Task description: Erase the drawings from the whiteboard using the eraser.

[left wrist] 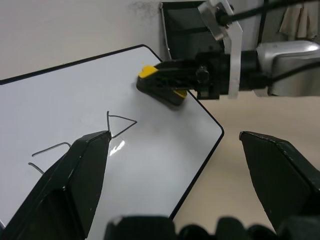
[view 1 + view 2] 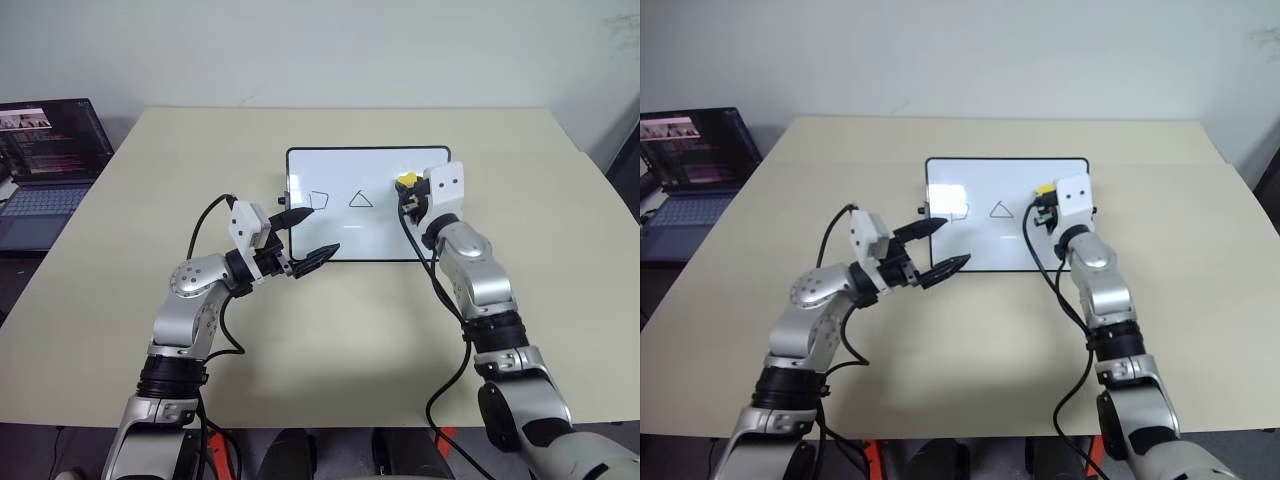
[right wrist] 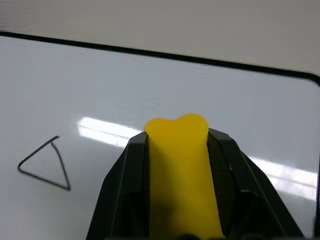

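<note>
Gripping eraser (image 3: 182,175), right fingers (image 2: 409,197) clamped on it, pressing it onto whiteboard (image 2: 340,165) at board's 3 o'clock side. Triangle drawing (image 2: 361,200) board centre, square (image 2: 319,200) toward 9 o'clock. Left fingers (image 2: 312,237) spread open, empty, over board's 7 o'clock corner.

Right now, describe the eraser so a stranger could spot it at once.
On the beige table lies a black-framed whiteboard. Over its right part, the right hand pinches the eraser, a small yellow block, the only bright yellow thing beside the thin black triangle.

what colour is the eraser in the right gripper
Yellow eraser, clearest in the right wrist view.
</note>
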Motion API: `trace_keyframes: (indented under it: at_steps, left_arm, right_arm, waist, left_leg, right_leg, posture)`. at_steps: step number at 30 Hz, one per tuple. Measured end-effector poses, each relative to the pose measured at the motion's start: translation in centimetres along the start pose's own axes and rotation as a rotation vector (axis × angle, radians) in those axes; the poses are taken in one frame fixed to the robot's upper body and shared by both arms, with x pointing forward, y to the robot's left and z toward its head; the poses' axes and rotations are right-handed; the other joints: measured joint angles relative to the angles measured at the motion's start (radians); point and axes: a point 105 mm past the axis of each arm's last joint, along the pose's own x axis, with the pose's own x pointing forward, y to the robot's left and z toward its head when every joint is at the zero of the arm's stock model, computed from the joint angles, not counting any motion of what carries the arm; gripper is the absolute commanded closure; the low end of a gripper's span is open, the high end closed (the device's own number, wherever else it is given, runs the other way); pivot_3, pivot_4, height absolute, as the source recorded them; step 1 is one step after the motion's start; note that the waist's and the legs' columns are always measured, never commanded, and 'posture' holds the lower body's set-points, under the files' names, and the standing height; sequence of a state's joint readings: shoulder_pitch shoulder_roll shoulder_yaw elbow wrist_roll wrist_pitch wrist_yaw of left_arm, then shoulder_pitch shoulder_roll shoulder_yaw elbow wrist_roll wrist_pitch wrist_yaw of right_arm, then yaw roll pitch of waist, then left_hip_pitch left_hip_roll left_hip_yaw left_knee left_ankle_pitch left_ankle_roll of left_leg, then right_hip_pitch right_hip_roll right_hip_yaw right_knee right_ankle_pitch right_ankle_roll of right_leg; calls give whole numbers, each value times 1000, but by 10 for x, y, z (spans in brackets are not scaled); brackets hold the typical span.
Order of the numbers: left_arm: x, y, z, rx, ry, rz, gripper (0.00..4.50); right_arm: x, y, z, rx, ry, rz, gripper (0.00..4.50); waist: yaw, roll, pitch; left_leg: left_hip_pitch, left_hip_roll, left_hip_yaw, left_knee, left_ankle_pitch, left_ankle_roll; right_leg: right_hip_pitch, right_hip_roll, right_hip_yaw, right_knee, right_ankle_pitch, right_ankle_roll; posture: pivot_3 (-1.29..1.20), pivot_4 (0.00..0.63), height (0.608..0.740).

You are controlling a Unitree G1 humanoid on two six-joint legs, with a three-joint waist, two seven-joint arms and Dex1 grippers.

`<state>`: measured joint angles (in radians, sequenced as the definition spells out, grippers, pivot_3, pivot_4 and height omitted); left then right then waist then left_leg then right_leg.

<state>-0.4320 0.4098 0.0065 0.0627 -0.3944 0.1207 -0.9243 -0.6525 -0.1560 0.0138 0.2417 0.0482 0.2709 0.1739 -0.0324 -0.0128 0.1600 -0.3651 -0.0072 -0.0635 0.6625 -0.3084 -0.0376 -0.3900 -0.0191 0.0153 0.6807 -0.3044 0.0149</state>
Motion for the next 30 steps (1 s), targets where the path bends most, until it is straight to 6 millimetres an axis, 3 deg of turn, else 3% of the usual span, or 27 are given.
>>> trace_keyframes:
  at_steps: [11,22,26,30]
  left_arm:
    - [3,1,5,10,-12,-9,0]
    - [4,1,5,10,-12,-14,0]
    - [6,2,7,14,-16,-19,0]
    - [7,2,6,6,-16,-25,0]
  right_arm:
    - [-24,1,-16,3,80,-11,3232]
    - [-51,-22,-33,-22,160,-60,3232]
    - [-46,-25,-22,-13,130,-70,3232]
    - [-31,-22,12,-24,37,-62,3232]
  waist:
    - [1,0,0]
    - [1,0,0]
    - [-2,0,0]
    - [-1,0,0]
  left_leg:
    - [0,0,0,0,0,0]
    - [0,0,0,0,0,0]
    - [0,0,0,0,0,0]
    - [0,0,0,0,0,0]
  right_leg:
    - [0,0,0,0,0,0]
    - [0,0,0,0,0,0]
    - [0,0,0,0,0,0]
    - [0,0,0,0,0,0]
  posture:
    - [0,150,740]
    - [0,150,740]
    - [0,150,740]
    - [0,150,740]
